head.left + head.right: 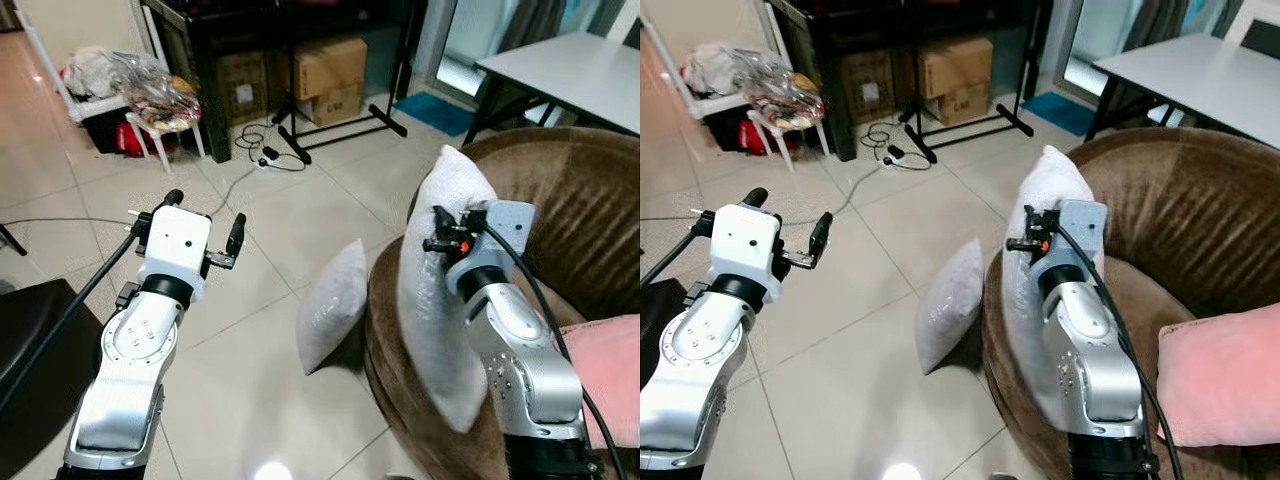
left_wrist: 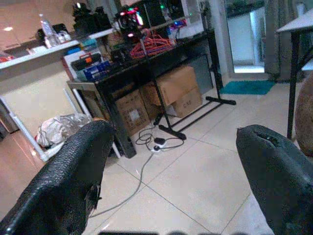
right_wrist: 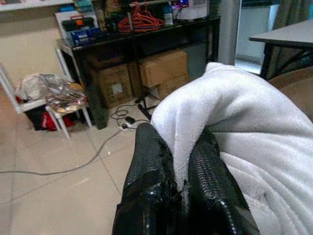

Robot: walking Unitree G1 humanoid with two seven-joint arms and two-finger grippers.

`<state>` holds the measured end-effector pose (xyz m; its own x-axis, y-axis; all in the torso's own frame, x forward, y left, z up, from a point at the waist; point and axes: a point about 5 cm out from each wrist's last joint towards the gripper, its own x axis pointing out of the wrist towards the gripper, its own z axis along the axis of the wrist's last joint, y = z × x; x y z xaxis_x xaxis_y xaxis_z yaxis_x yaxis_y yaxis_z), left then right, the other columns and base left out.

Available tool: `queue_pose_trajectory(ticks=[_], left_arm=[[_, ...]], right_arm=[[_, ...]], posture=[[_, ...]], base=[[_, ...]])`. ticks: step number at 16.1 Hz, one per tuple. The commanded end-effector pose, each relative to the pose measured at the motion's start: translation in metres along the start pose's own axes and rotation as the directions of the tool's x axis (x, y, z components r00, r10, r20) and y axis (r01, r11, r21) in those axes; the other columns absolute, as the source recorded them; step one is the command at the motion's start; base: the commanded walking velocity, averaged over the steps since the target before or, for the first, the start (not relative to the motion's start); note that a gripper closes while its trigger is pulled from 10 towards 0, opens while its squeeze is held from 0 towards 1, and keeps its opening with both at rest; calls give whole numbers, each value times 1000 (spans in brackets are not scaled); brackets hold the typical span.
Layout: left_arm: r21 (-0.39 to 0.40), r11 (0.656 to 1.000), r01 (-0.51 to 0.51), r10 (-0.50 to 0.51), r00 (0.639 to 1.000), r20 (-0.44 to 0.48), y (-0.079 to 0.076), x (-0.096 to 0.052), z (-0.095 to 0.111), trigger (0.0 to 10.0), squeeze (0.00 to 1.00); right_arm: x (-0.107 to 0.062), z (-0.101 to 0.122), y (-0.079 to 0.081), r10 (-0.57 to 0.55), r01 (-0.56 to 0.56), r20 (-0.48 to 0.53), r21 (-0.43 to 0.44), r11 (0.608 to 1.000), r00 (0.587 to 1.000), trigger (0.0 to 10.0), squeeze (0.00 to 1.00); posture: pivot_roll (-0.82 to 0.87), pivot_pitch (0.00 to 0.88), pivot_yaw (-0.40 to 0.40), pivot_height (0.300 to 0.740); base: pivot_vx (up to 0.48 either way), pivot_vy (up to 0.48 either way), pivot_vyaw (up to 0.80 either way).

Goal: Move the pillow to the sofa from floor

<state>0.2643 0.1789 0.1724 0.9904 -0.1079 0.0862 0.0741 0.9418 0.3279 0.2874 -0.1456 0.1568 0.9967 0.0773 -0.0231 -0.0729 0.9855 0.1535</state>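
glossy beige tiled floor [image 1: 270,230] catching the light. against the far wall a black desk [image 2: 161,54] with cardboard boxes [image 1: 325,75] beneath, a cable [image 1: 250,150] trailing out. a grey table [image 1: 570,75] stands near a teal mat [image 1: 435,110].

Even, bright indoor light fills the head views, and daylight comes in through the glass door [image 1: 470,40] at the far right. The pale tiled floor [image 1: 270,350] gives back a white glare spot near the bottom edge and a soft sheen at far left. Shadows are faint; the deepest lie under the black desk [image 1: 300,20]. Head views are sharp. Both wrist views are softer and grainy, with the near black fingers [image 2: 68,181] out of focus.
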Motion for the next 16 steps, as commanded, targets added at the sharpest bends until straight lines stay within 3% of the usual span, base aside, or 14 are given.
queue_pose_trajectory(ticks=[1,16], left_arm=[[-16,1000,4,-3,1000,17,0,1,3,10000,671],[-19,999,27,-27,999,27,1,0,4,10000,675]], right_arm=[[2,15,4,29,-30,62,2,1000,998,10000,0],[2,14,7,41,-42,62,13,999,997,10000,0]], posture=[[-142,0,3,740],[-133,0,4,740]], base=[[0,0,-800],[275,0,-800]])
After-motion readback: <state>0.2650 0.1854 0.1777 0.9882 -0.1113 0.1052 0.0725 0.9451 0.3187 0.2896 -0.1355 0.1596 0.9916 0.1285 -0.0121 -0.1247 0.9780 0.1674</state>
